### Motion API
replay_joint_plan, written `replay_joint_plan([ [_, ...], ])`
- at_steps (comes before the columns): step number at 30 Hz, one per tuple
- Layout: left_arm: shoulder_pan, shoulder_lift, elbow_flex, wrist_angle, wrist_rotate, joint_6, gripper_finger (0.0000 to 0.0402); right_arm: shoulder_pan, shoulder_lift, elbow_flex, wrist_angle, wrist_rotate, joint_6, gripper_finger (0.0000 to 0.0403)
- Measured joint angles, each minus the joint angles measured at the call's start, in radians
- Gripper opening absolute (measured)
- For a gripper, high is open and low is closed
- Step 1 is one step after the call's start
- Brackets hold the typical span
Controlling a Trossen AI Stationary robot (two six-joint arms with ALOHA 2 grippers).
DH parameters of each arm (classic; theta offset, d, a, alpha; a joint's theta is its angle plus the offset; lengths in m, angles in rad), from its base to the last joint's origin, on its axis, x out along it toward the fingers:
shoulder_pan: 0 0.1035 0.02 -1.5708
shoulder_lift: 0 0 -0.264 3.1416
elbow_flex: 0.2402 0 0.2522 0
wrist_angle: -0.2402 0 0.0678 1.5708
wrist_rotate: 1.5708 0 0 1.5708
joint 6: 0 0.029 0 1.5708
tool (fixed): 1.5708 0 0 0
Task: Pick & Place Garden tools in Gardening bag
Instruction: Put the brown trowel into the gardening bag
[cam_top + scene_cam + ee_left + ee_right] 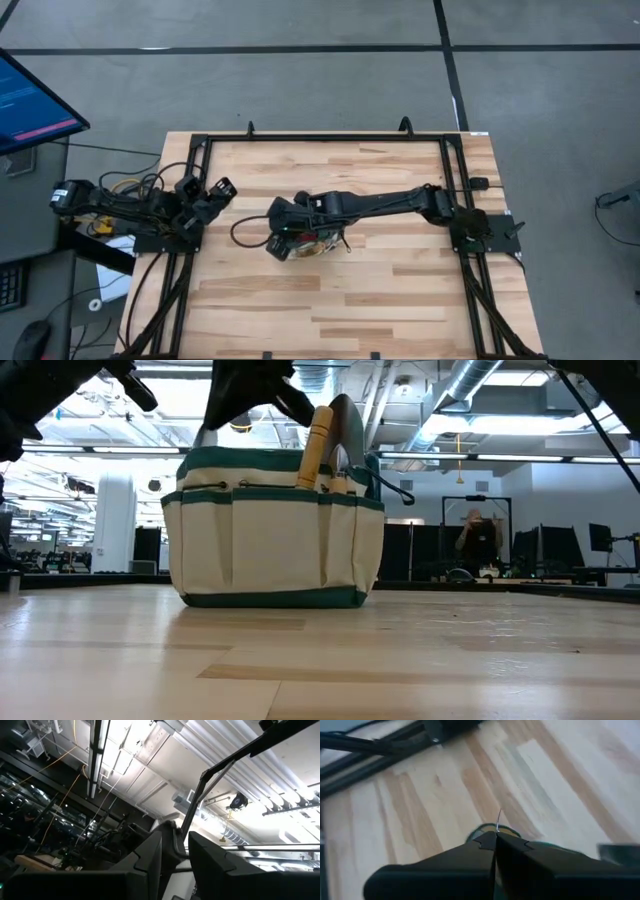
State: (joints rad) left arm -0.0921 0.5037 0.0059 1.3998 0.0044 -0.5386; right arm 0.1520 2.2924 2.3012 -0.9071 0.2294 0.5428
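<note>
The gardening bag (pixel 270 540), beige with green trim, stands upright on its base at mid-table. A trowel's wooden handle (pixel 318 445) and a metal blade (pixel 345 420) stick up out of its top at the right end. In the high view my right arm hides most of the bag (pixel 312 246); a bit of red shows inside. My right gripper (pixel 285 240) hangs over the bag's top, fingers shut (pixel 495 839), and shows as a dark shape in the low view (pixel 250 385). My left gripper (pixel 207 187) waits open at the table's left edge, pointing up (pixel 175 852). My right gripper has a thin pale sliver (pixel 499 819) standing out from between its shut fingertips. I cannot tell what it is, or whether it is held. The fingers point down over the bag's green rim (pixel 479 828).
A black metal frame (pixel 320 138) runs around the table. A dark cable loop (pixel 243 232) lies left of the bag. A monitor (pixel 30 100) stands off the table's left. Bare wood lies toward the near edge (pixel 330 310). A person (pixel 475 535) stands far behind.
</note>
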Motion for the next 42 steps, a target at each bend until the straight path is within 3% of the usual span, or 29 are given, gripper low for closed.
replay_joint_plan([
  [10,0.000,0.000,0.000,0.000,0.000,0.002,0.0095,-0.018,0.008,0.001,0.006,-0.092,0.011,0.0007],
  [21,0.000,0.000,0.000,-0.006,-0.003,0.034,0.0095,-0.020,0.007,0.006,0.000,-0.109,0.001,0.0132],
  [26,0.000,0.002,0.000,-0.016,-0.003,0.034,0.0095,-0.024,0.005,0.035,0.015,-0.124,0.005,0.0160],
  [34,0.000,0.003,0.000,-0.034,-0.004,0.033,0.0095,-0.058,0.005,0.035,0.017,-0.076,0.004,0.0137],
  [42,0.000,0.003,0.000,-0.034,-0.003,0.033,0.0095,-0.122,0.005,0.035,0.016,0.016,-0.062,0.0072],
])
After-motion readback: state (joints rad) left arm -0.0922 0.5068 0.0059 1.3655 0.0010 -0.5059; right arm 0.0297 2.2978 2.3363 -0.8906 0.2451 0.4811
